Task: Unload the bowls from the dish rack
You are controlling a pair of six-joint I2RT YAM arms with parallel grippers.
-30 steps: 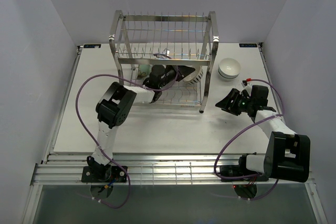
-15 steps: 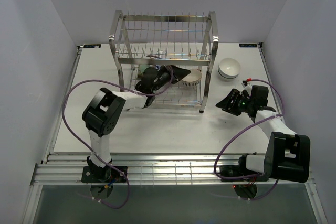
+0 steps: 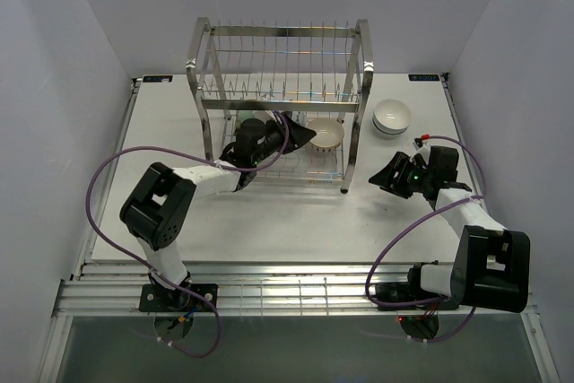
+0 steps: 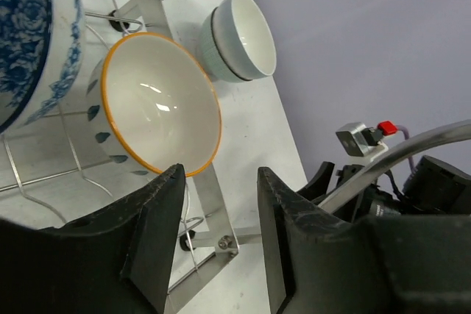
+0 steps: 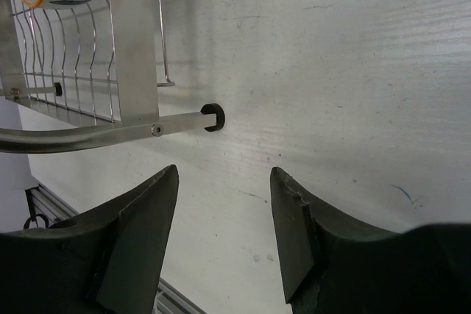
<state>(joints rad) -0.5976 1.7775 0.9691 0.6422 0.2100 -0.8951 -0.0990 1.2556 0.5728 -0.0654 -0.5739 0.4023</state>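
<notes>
White table (image 3: 296, 213), pale walls on three sides. Two-tier steel-wire dish rack (image 3: 278, 103) at far centre, four chrome posts, rows of thin divider bars.

L arm stretched from near left into rack's lower tier, purple cable (image 3: 108, 177) looping alongside. R arm folded low at right, well apart from rack.

Stack of two pale bowls (image 3: 392, 117) (image 4: 239, 34) on table just right of rack's far-right post, upright, mouths up.

Orange-rimmed bowl (image 3: 325, 134) (image 4: 158, 104), white inside w/ blue leaf marks outside, on wires at right end of lower tier. Blue-and-white floral bowl (image 4: 33, 42) just beside it in L wrist view; touching or not, can't tell.

L gripper (image 3: 303, 134) (image 4: 219, 182): fingers spread, nothing pinched, tips just short of the orange rim, rack frame showing in the gap.

R gripper (image 3: 387, 177) (image 5: 221, 182): fingers spread, holding nothing, over table, facing rack's near-right leg and its black rubber foot (image 5: 212, 117).

Small grey connector w/ red tip (image 4: 372, 131) on R arm. Dark label strips (image 3: 423, 77) at table's far corners, too small to read.
</notes>
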